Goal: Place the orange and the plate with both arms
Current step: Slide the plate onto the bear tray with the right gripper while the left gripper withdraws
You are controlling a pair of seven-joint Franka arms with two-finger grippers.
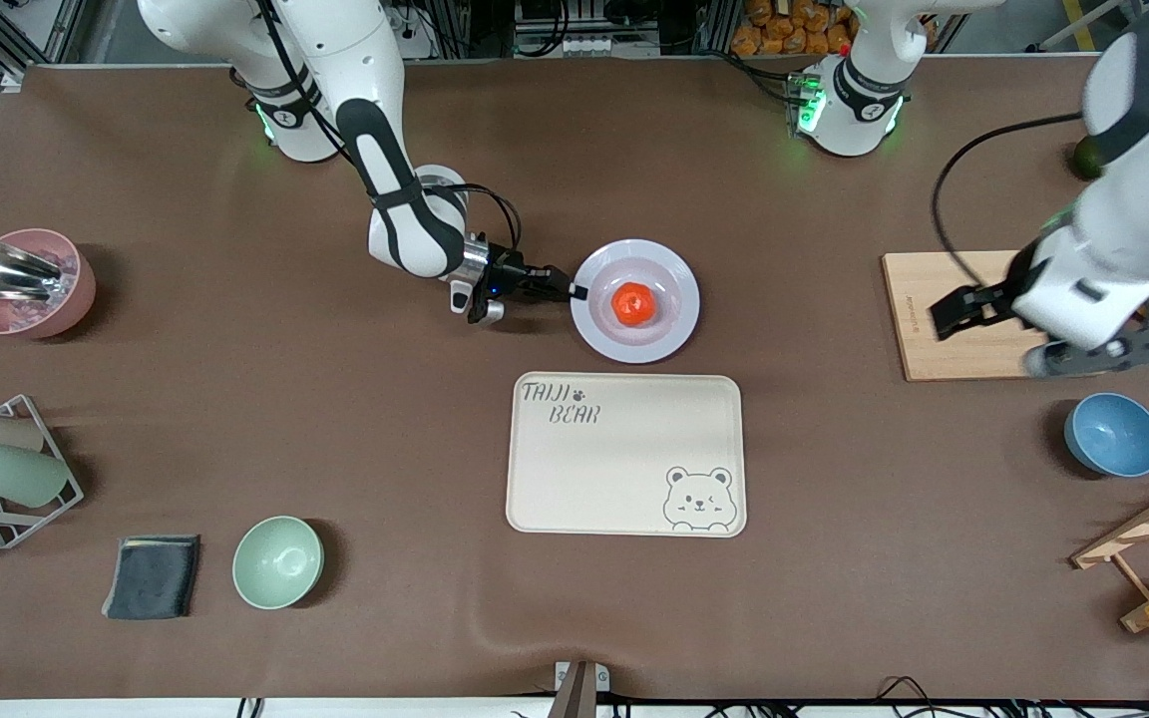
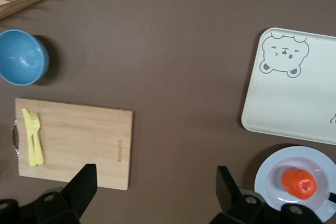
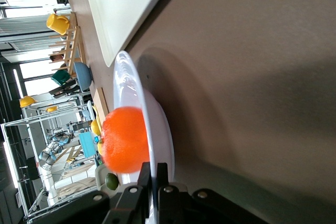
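Observation:
The pale lavender-white plate (image 1: 669, 334) lies on the table, just farther from the front camera than the cream tray. The orange (image 1: 632, 303) sits in its centre. My right gripper (image 1: 574, 292) is shut on the plate's rim at the edge toward the right arm's end. In the right wrist view its fingers (image 3: 147, 179) pinch the rim of the plate (image 3: 160, 129), with the orange (image 3: 123, 140) just inside. My left gripper (image 1: 963, 309) is open and empty over the wooden cutting board. In the left wrist view this gripper (image 2: 155, 190) hangs high, and the plate (image 2: 270, 174) and orange (image 2: 299, 183) show at the edge.
A cream bear tray (image 1: 624, 454) lies nearer the camera than the plate. The cutting board (image 1: 934, 344) and a blue bowl (image 1: 1113, 434) are toward the left arm's end. A mint bowl (image 1: 277, 561), grey cloth (image 1: 153, 575), pink bowl (image 1: 21, 284) and cup rack (image 1: 6, 474) are toward the right arm's end.

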